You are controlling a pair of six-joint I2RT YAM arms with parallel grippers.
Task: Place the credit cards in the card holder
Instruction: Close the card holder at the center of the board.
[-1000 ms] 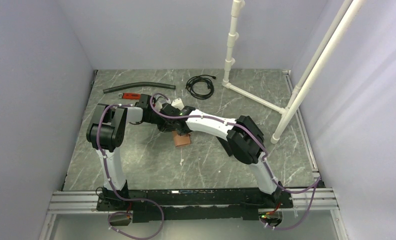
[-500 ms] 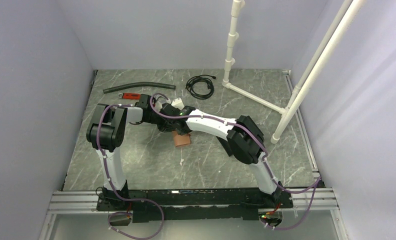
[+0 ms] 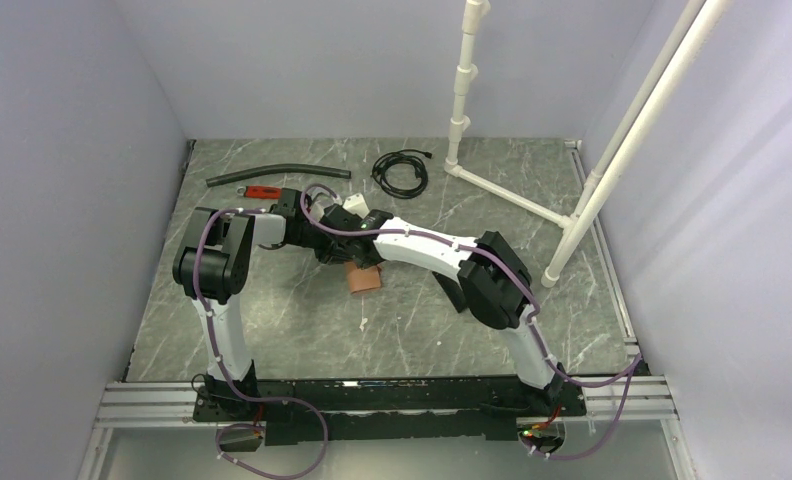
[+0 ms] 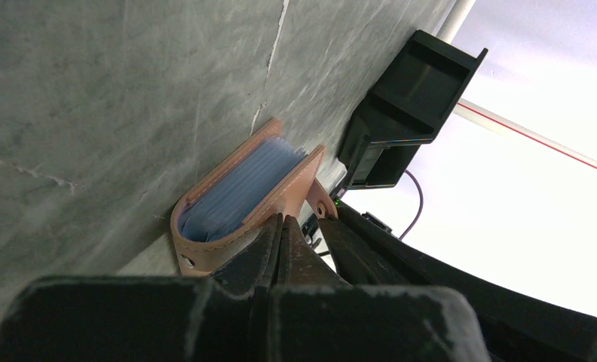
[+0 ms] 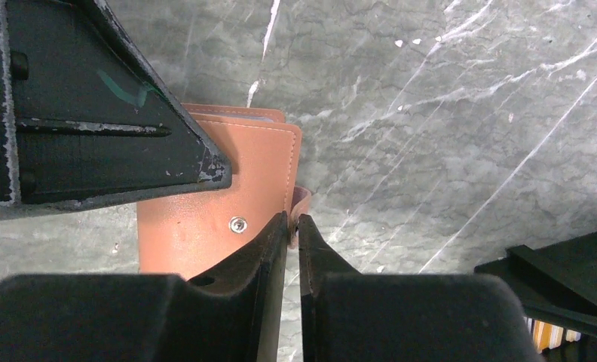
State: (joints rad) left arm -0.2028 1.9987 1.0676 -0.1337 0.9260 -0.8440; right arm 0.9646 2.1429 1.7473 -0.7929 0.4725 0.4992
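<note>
Top view: both arms bent inward, meeting over the tan leather wallet [image 3: 364, 280] mid-counter [image 3: 292, 320].

Left wrist view: left end effector [image 4: 280, 226] pressed together, tips against the wallet's flap. Bluish layers [image 4: 239, 188] just ahead, cards or sleeves unclear. Black card holder [image 4: 416, 83] well beyond.

Right wrist view: right end effector [image 5: 293, 220] almost pressed together at the snap tab [image 5: 301, 197]; cannot tell whether pinching it. Probably opening the wallet. Next: grip the tab firmly, peel it up, keep the cover pinned.

one wallet [image 5: 212, 204], one card holder [image 4: 416, 105], one cable [image 3: 400, 172]
</note>
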